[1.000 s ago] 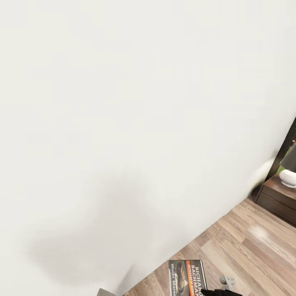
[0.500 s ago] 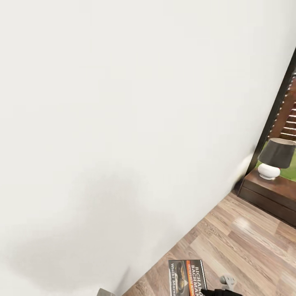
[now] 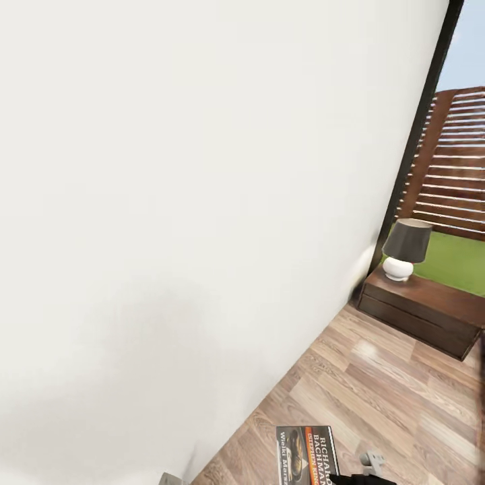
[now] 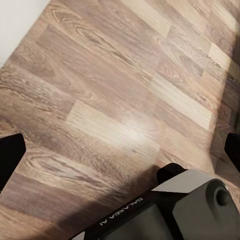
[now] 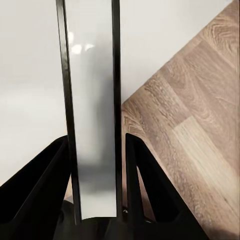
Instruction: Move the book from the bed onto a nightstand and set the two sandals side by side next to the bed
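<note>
The book (image 3: pixel 306 455), dark grey with an orange band and white lettering, shows at the bottom edge of the head view, held above the wood-plank floor (image 3: pixel 377 397). My right gripper (image 3: pixel 350 479) is shut on it. In the right wrist view the book (image 5: pixel 92 115) stands edge-on, clamped between the two black fingers (image 5: pixel 145 170). A nightstand (image 3: pixel 421 306) of dark brown wood stands against the white wall at the right, apart from me. My left gripper (image 4: pixel 120 150) hangs open over bare floor, its fingertips far apart. The bed and the sandals are out of view.
A white-based lamp with a dark shade (image 3: pixel 404 249) stands on the nightstand. Behind it a dark-framed window (image 3: pixel 458 168) shows grass and a slatted fence. A plain white wall (image 3: pixel 188 202) runs close along my left. My own base (image 4: pixel 185 210) shows under the left arm.
The camera has turned, bringing the nightstand, lamp and window further into the picture from the right. The book stays in my right gripper at the same spot.
</note>
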Controlling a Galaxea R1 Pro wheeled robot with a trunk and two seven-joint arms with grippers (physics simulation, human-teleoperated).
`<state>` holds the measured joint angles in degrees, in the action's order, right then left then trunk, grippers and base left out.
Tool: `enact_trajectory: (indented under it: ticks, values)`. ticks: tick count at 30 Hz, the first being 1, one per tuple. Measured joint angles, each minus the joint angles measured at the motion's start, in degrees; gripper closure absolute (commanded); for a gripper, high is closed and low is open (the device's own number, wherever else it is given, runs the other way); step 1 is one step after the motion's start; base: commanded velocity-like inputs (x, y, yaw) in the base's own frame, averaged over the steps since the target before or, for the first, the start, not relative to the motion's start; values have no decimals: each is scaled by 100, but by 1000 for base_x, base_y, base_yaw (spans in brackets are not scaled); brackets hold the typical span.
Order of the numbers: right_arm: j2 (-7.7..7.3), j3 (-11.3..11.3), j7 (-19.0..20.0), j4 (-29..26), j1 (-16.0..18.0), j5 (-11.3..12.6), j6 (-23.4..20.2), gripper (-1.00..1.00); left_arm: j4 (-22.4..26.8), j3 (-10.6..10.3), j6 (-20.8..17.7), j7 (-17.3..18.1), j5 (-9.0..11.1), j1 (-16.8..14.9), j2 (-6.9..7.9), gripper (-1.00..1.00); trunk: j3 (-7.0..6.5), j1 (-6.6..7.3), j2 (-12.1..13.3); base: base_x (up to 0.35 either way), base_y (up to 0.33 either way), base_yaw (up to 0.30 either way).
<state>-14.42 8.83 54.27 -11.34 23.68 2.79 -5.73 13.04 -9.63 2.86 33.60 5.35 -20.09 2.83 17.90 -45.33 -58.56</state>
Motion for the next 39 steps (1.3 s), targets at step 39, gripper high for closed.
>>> enact_trajectory:
  ticks: [39]
  values:
    - [-2, 4, -1, 1, 1, 2, 0, 100, 2, 0, 0, 0, 4, 1, 2, -100, 0, 3, -1, 35, 0, -247]
